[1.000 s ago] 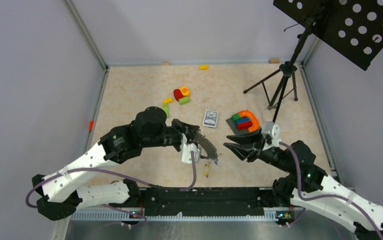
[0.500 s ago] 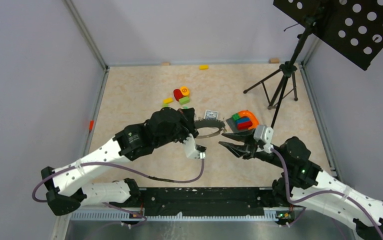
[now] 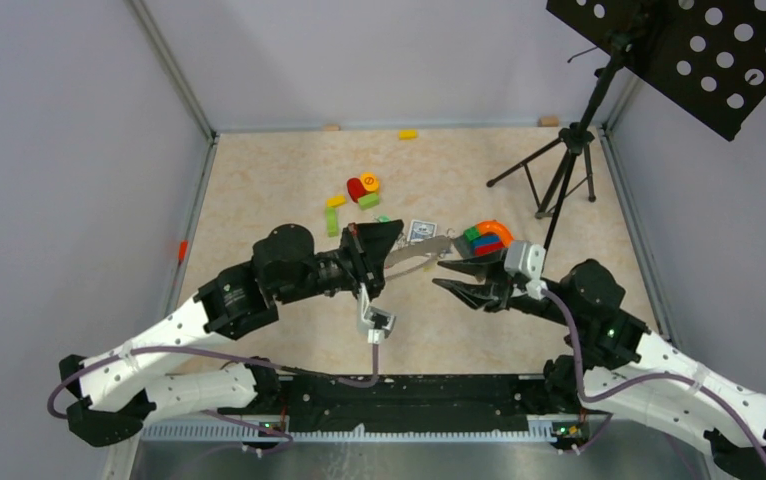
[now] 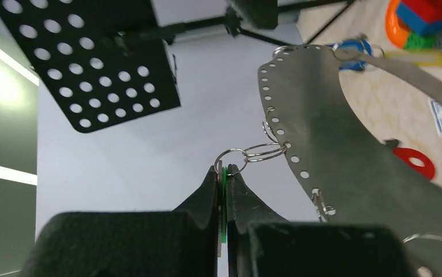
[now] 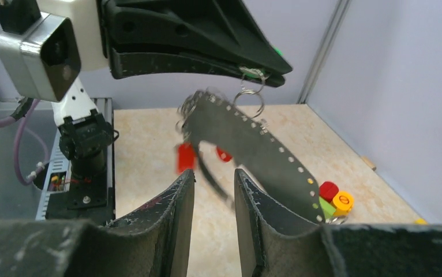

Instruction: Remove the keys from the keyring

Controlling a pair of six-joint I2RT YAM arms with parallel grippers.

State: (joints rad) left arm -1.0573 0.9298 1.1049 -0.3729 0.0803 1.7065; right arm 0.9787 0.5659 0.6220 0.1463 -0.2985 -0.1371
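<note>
l gripper (image 4: 223, 171) swung keyring (image 3: 422, 256) up by a key (image 4: 223, 187), prob. off table (image 3: 279, 180), near r gripper (image 3: 441, 273).

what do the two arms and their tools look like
The left arm and right arm have white links, black joints and a purple-grey cable. The left tool and right tool are black, with two tapered fingers and a white camera block behind.

1. The left arm (image 3: 174, 322) has white links, with rounded black joints toward 2 o'clock.
2. The right arm (image 3: 679, 380) matches, black toward 10 o'clock.
3. Purple-grey cables (image 3: 375, 358) loop along both.
4. The right gripper (image 5: 214, 176) is black, with scuffed fingers (image 5: 265, 231).
</note>
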